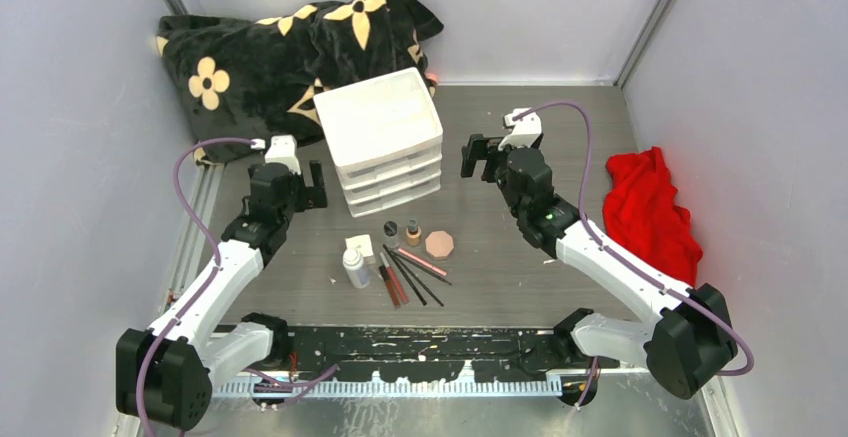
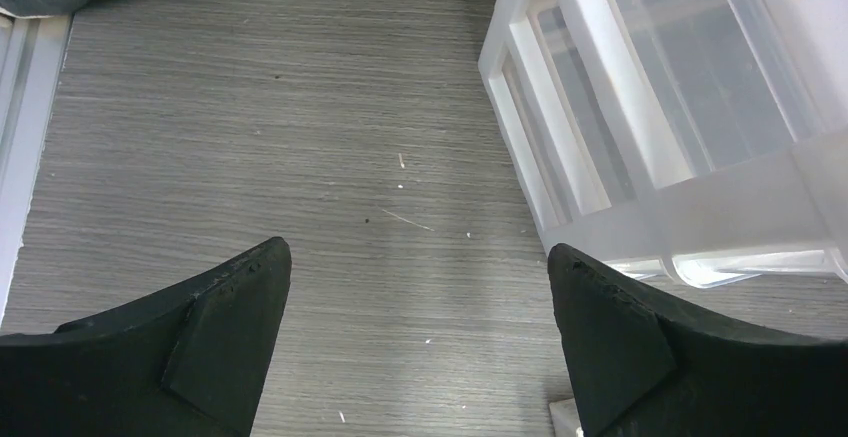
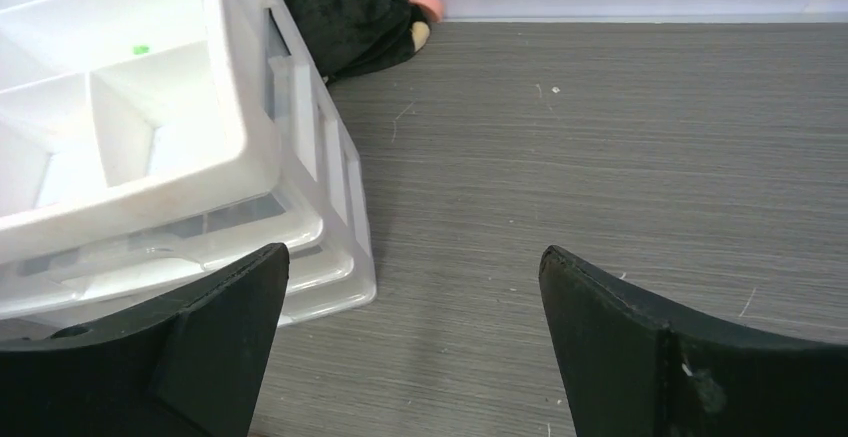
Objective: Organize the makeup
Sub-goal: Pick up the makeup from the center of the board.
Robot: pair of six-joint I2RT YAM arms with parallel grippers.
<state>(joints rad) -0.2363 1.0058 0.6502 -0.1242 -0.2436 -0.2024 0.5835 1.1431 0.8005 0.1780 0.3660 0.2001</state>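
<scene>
The makeup lies in a group on the table in front of the white drawer unit [image 1: 385, 142]. It includes a white bottle [image 1: 354, 267], a white square box [image 1: 360, 246], a tan dark-capped bottle [image 1: 412, 232], a pink octagonal compact [image 1: 440, 245], a pink tube [image 1: 420, 262], a red tube [image 1: 388, 283] and thin black pencils [image 1: 418, 282]. My left gripper [image 1: 305, 185] [image 2: 418, 257] is open and empty, left of the drawer unit [image 2: 640, 107]. My right gripper [image 1: 478, 157] [image 3: 413, 257] is open and empty, right of the drawer unit [image 3: 150, 127].
A black blanket with tan flowers [image 1: 290, 47] lies at the back left, behind the drawer unit. A red cloth [image 1: 650, 212] lies at the right by the wall. Grey walls close in the table on three sides.
</scene>
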